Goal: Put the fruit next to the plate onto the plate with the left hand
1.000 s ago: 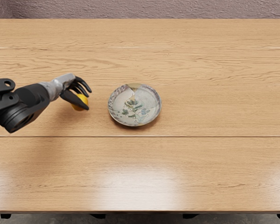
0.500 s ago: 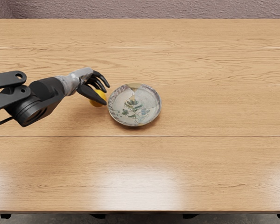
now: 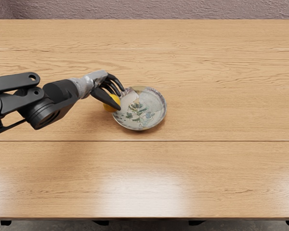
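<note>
Fruit [image 3: 113, 102] in left hand [image 3: 106, 89], at plate [image 3: 159, 103] rim, long axis unclear

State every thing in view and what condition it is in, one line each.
left hand: shut, fingers curled around the yellow fruit.
yellow fruit: gripped, at the plate's left rim, not yet released.
plate: upright on the table, no fruit lying in it.
table: bears the plate.
</note>
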`<state>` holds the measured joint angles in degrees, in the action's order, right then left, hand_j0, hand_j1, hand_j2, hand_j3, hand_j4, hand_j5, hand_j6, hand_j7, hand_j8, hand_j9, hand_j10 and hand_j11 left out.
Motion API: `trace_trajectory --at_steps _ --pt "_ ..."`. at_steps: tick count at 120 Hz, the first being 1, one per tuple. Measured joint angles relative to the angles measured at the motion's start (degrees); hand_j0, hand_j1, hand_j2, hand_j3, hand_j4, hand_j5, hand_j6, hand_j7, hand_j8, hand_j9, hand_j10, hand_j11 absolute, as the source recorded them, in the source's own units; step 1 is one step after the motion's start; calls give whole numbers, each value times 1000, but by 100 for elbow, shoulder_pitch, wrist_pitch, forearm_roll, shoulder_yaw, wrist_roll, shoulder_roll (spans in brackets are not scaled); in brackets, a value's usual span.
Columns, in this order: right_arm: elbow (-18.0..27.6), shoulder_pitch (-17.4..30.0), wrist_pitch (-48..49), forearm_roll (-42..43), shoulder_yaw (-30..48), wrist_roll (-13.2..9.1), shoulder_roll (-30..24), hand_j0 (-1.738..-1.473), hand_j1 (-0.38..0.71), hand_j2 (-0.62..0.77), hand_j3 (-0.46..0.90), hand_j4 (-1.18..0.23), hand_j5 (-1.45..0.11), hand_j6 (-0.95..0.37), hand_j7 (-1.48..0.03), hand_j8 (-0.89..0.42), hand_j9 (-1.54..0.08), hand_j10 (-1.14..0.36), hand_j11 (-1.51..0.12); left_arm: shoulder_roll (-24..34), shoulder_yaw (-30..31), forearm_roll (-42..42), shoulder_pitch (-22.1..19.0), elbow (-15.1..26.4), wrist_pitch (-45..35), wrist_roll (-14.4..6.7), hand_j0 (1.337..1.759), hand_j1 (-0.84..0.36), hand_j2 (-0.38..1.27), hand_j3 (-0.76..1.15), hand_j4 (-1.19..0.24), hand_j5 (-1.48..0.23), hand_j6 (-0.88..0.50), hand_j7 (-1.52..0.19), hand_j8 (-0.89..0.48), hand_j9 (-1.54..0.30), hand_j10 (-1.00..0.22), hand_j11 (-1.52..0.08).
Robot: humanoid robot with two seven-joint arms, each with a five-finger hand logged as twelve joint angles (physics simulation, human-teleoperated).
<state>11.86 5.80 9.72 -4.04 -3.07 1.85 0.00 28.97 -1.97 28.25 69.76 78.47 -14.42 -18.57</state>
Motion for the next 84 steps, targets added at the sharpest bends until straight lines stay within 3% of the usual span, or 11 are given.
trace_trajectory --at_steps 15,25,58,66,84 --pt "0 0 -1 0 0 0 0 -1658 -339 -2 0 -8 -10 -8 -10 -8 -10 -8 -10 -91 -6 5 29 -58 4 -22 1655 -292 358 0 -708 -932 -709 -928 -531 -937 -547 -928" --pt "0 0 0 0 0 0 0 -1658 -339 -2 0 -8 -10 -8 -10 -8 -10 -8 -10 -200 -8 4 29 -100 14 -28 1654 -247 256 0 -705 -937 -706 -934 -544 -935 -543 -930" --pt "0 0 0 0 0 0 0 -1658 -339 -2 0 -8 -10 -8 -10 -8 -10 -8 -10 -303 -5 -1 38 -195 24 -37 1655 -286 325 0 -683 -918 -684 -915 -550 -909 -548 -904" --pt "0 0 -1 0 0 0 0 -1658 -339 -2 0 -8 -10 -8 -10 -8 -10 -8 -10 -304 -24 1 26 -202 1 -31 1656 -272 290 0 -626 -836 -627 -834 -531 -829 -525 -825" --pt "0 0 -1 0 0 0 0 -1658 -339 -2 0 -8 -10 -8 -10 -8 -10 -8 -10 -304 -109 9 20 -208 -59 -16 1657 -53 157 0 -387 -514 -388 -513 -342 -511 -339 -509"
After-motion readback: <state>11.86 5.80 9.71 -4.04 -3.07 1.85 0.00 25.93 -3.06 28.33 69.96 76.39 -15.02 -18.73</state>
